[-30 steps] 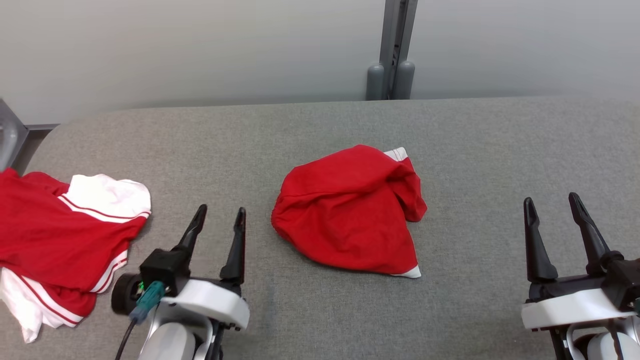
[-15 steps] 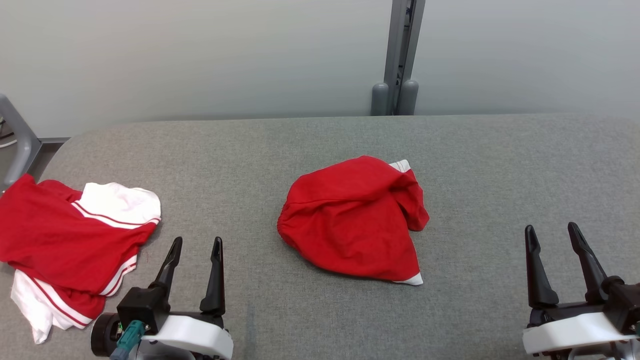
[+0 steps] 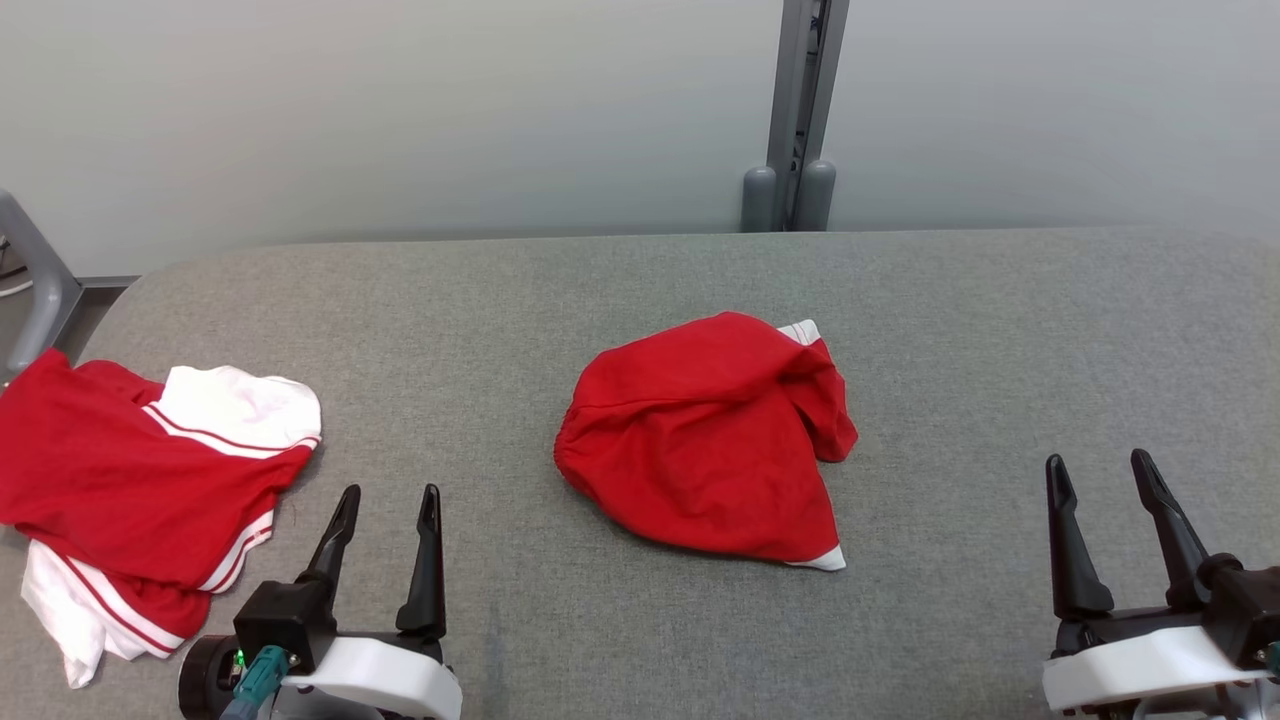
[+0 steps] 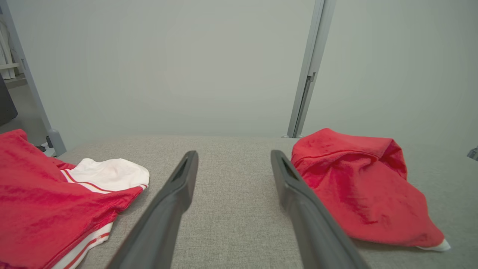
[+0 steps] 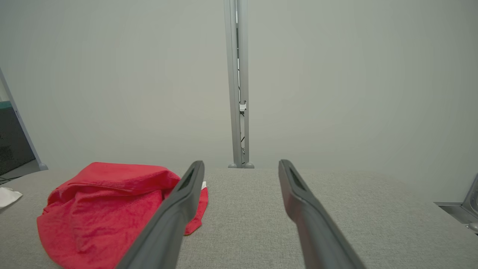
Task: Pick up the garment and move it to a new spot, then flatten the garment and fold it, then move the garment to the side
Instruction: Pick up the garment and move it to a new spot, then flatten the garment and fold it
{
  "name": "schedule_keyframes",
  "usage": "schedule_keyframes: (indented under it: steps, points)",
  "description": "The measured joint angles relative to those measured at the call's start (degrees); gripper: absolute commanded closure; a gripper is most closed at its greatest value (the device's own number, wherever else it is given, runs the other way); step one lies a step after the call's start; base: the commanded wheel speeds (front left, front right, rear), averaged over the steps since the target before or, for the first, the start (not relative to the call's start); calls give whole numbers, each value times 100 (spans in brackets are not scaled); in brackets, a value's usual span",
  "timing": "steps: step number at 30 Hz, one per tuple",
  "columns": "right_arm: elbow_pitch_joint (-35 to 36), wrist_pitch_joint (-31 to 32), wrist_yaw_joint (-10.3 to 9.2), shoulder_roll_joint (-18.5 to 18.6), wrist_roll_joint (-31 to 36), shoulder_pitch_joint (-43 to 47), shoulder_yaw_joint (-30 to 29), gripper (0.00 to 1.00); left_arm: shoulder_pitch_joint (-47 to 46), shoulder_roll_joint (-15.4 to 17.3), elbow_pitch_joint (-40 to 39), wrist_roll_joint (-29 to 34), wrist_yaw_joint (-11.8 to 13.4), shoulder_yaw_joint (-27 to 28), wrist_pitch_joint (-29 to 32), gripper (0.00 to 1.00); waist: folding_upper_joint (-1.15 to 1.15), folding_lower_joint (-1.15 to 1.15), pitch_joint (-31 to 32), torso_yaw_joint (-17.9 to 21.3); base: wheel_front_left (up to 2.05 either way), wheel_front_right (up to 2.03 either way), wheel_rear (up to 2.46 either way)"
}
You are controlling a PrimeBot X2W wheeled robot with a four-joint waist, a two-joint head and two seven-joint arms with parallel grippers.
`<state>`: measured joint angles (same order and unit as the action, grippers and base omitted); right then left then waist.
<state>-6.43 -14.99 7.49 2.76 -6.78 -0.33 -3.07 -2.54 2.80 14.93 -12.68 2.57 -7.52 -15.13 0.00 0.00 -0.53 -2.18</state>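
We have a grey, cloth-covered surface (image 3: 640, 290) carrying everything. At its left end lies a red-and-white pile (image 3: 120, 480) of clothing. Near the middle, well apart from that pile, sits the garment (image 3: 700, 440): red, bunched into a mound, with white trim showing at 2 corners. We judge this to be the piece to move, flatten and fold.

The left gripper (image 3: 390, 492) hangs between the pile and the garment. The right gripper (image 3: 1097, 460) is well off to the garment's right. Both sets of jaws stand wide apart and hold nothing.

We see 3 risks:
- A pinch on the mound's top may catch only 1 layer, so the cloth rises twisted and will not flatten.
- The left arm starts near the pile and could snag it.
- Jaws driven too low could nip the soft covering of the surface along with the cloth.
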Motion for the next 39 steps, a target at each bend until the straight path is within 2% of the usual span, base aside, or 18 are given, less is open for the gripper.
schedule_keyframes:
  steps: [14, 19, 22, 27, 33, 39]
  points:
    - [-34, 0, 0, 0, 15, -30, 5, 0, -22, 0, 93, -12, 0, -37, 0, 0, 0, 0, -37, -47, 0, 0, 0]
    - [-245, 0, 0, 0, 90, -36, 194, 0, -46, -1, 91, -12, -5, -103, 0, 0, 0, 0, -105, -114, 0, 0, 0]
    - [-692, -1, 0, 2, 201, -112, 400, 0, -133, -1, 55, -53, -7, -149, 0, 0, 0, 0, -202, -177, 0, 0, 0]
    - [-1857, -1, 0, -12, 479, -444, 973, 0, -244, -3, 25, -97, -1, -243, 0, 0, 0, 0, -413, -347, 0, 0, 0]
    - [-2998, 0, 0, -8, 675, -1066, 1221, 0, -367, 0, -48, -156, 30, -288, 0, 0, 0, 0, -660, -632, 0, 0, 0]
    - [-3573, -25, 0, -7, 638, -1588, 1368, 0, -447, 1, -108, -210, 67, -343, 0, 0, 0, 0, -877, -906, 0, 0, 0]
